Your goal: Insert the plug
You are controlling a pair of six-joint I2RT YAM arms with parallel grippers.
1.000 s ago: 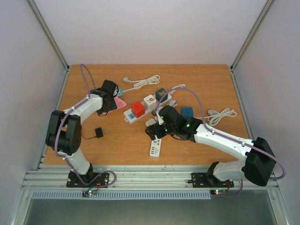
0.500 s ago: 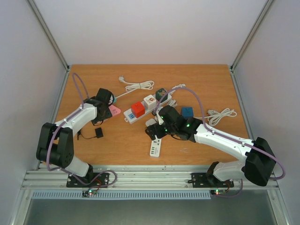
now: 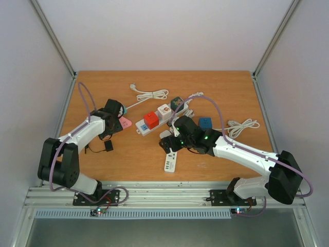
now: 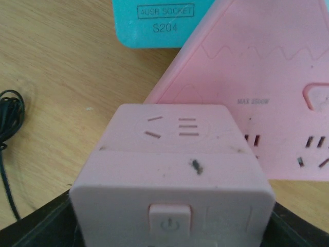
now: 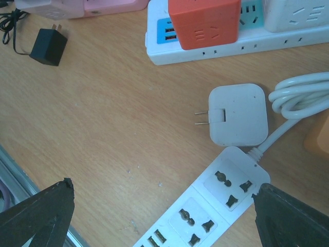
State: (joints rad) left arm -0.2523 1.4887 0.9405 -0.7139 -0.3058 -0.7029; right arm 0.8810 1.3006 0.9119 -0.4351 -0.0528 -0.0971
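In the left wrist view a pink cube socket (image 4: 172,170) with a power button fills the space between my left gripper (image 4: 172,229) fingers (image 4: 36,221); no gap shows, and contact is unclear. Behind it lie a pink triangular power strip (image 4: 257,87) and a teal USB socket (image 4: 162,23). My right gripper (image 5: 164,206) is open above a white power strip (image 5: 216,206). A white plug (image 5: 238,114) lies beside that strip, prongs pointing left. A black plug (image 5: 49,46) rests on the table. From above, the left gripper (image 3: 114,110) is at the left and the right gripper (image 3: 172,145) at the centre.
A long white strip (image 3: 141,127) carries a red cube (image 3: 151,119) and other adapters. A blue cube (image 3: 205,123) lies to its right. Coiled white cables lie at the back (image 3: 151,94) and right (image 3: 241,126). Side walls enclose the table.
My left arm has drawn back leftward and towards the near side. The pink strip, the teal socket and the back cable shifted left with it. The right arm has not moved.
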